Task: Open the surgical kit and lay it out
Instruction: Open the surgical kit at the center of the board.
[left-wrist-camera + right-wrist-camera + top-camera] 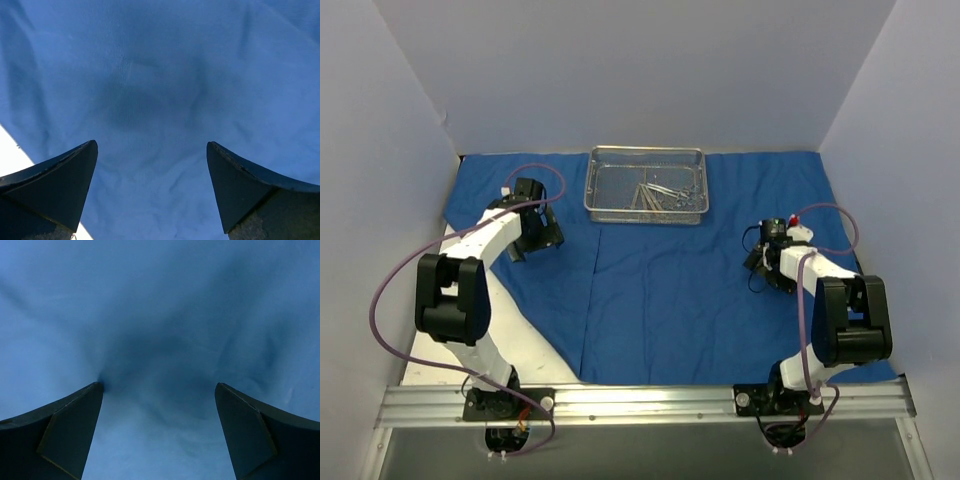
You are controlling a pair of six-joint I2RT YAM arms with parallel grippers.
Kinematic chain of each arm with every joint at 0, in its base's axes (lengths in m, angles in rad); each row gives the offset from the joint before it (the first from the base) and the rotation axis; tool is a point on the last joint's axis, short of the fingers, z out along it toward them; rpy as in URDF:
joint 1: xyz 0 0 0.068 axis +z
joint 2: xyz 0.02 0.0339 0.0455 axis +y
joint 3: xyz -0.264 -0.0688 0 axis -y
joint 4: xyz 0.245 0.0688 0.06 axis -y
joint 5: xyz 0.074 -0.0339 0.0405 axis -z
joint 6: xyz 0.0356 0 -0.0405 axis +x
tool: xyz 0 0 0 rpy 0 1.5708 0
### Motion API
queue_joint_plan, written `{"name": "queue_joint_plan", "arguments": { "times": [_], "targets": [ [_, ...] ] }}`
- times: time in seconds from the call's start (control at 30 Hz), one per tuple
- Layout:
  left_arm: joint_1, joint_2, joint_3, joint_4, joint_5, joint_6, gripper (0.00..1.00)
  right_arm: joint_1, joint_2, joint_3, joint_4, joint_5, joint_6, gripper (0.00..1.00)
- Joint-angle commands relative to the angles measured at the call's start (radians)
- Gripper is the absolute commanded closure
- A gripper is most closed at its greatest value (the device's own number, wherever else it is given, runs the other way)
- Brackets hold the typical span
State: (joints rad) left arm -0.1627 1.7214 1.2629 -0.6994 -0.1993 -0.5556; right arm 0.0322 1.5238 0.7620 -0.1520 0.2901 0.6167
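Left tool (152,147) and right tool (160,385) are both spread wide, gripping nothing, close to the blue cloth (650,290), wire tray (645,152) of scissors (655,195) sitting at its far edge.

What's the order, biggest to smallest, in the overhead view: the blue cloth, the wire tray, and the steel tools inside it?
1. Blue cloth, by far the largest.
2. Wire tray, sitting at the cloth's far edge.
3. Steel tools, a small cluster inside the tray.
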Motion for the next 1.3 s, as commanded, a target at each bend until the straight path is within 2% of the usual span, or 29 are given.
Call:
{"name": "queue_joint_plan", "arguments": {
  "times": [0.0,0.17,0.23,0.37,0.63,0.77,0.87,1.0,1.1,1.27],
  "targets": [
    [0.017,0.033,0.016,0.032,-0.015,-0.053,0.00,-0.061,0.025,-0.026,-0.007,0.041,0.049,0.10],
    [0.045,0.090,0.003,0.014,-0.003,-0.082,0.00,-0.138,0.091,-0.023,-0.132,0.084,0.107,0.09],
    [0.055,0.095,-0.008,0.003,0.008,-0.101,0.05,-0.192,0.128,-0.027,-0.185,0.084,0.147,0.10],
    [0.058,0.070,-0.040,0.003,0.020,-0.122,0.06,-0.219,0.150,-0.004,-0.268,0.110,0.202,0.13],
    [0.049,-0.023,-0.036,-0.018,0.000,-0.155,0.06,-0.209,0.004,0.100,-0.336,0.230,0.164,0.13],
    [-0.010,-0.062,0.015,-0.014,-0.052,-0.171,0.06,-0.073,-0.091,0.138,-0.307,0.236,0.115,0.13],
    [-0.101,-0.048,0.055,0.009,-0.135,-0.155,0.07,0.036,-0.151,0.137,-0.244,0.186,0.065,0.13],
    [-0.223,-0.010,0.107,0.078,-0.216,-0.093,0.09,0.115,-0.235,0.100,-0.153,0.124,-0.017,0.14],
    [-0.276,0.038,0.130,0.139,-0.258,-0.032,0.11,0.130,-0.300,0.053,-0.049,0.016,-0.083,0.14],
    [-0.342,0.133,0.177,0.227,-0.310,0.046,0.14,0.138,-0.367,-0.003,0.028,-0.094,-0.118,0.13]
  ]
}}
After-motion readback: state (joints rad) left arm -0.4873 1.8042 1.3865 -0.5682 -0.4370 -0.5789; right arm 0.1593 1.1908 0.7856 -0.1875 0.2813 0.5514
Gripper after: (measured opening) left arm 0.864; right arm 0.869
